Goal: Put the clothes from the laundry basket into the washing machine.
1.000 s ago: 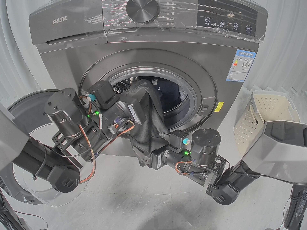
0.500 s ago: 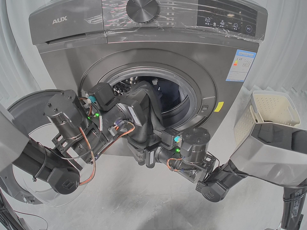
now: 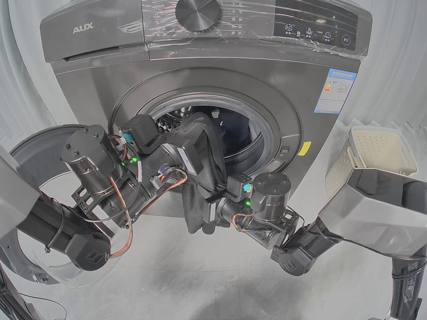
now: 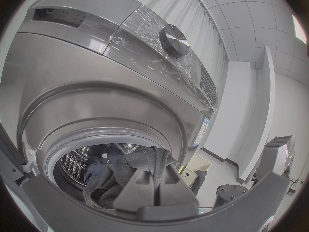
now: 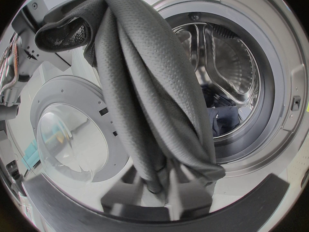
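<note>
We see a dark grey garment (image 3: pixel 212 150) strung between both grippers at the mouth of the washer (image 3: pixel 267 78), in the middle of the head view. The left gripper (image 4: pixel 156 190) is clenched on the garment's upper end, with cloth bunched over and between its fingers, just in front of the drum (image 3: pixel 242 132) opening. From there the garment runs down and out over the lower lip of the opening to the right gripper (image 5: pixel 165 194), which is clamped on its lower end below the opening. A loose tail hangs beside it in the lower middle of the head view. Deep in the drum lie blue clothes (image 5: pixel 222 116). The door (image 3: pixel 40 156) stands swung open at the left edge. The cream basket (image 3: pixel 378 152) sits at the right edge, well apart from both grippers.

As for writing, the washer carries pale lettering on its drawer front (image 3: pixel 83 27) at the upper left and small print around the dial (image 3: pixel 198 10). It also has a blue-edged sticker (image 3: pixel 334 90) at the upper right and a yellow sticker (image 3: pixel 304 148) beside the opening.
</note>
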Tool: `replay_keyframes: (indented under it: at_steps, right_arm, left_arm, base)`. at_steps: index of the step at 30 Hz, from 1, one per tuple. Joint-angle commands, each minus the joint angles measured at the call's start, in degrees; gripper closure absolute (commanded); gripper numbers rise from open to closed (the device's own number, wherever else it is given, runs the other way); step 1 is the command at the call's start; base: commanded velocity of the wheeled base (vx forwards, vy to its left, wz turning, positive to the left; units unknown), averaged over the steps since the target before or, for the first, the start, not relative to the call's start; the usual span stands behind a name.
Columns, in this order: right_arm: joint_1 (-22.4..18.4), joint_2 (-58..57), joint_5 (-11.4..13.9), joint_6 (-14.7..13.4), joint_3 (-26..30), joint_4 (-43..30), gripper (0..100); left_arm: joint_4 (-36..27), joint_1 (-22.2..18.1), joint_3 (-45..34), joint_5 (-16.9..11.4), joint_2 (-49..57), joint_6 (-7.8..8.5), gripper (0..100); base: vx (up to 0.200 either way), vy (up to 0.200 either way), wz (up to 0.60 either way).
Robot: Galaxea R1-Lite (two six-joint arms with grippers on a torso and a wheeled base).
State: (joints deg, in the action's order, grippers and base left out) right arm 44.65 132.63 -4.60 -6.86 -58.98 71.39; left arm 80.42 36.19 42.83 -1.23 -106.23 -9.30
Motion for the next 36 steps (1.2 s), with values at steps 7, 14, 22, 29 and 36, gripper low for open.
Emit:
replay_keyframes:
  at_steps: [7,14,22,29,36]
  right_arm:
    - [1.0,-11.7,0.2,0.2,10.0,0.2,100]
    - [-1.5,-22.9,2.8,2.0,21.4,0.2,100]
    - [-1.7,-23.3,4.4,2.8,24.3,0.8,100]
    - [-2.4,-18.8,4.2,2.7,21.7,0.9,0]
    - [-5.5,-16.3,3.8,2.9,19.5,0.4,0]
  left_arm:
    - [0.8,-1.1,-1.2,0.3,-0.5,0.07,100]
    - [1.9,-2.9,-2.5,0.3,-0.6,-0.01,100]
    - [2.5,-2.8,-2.6,0.3,0.1,-0.01,100]
    - [2.6,-2.2,-2.2,0.3,0.1,-0.01,100]
    - [2.6,-1.9,-2.2,0.3,0.1,-0.01,100]
  base:
    - [0.000,0.000,0.00]
    - [0.000,0.000,0.00]
    - [0.000,0.000,0.00]
    - [0.000,0.000,0.00]
    - [0.000,0.000,0.00]
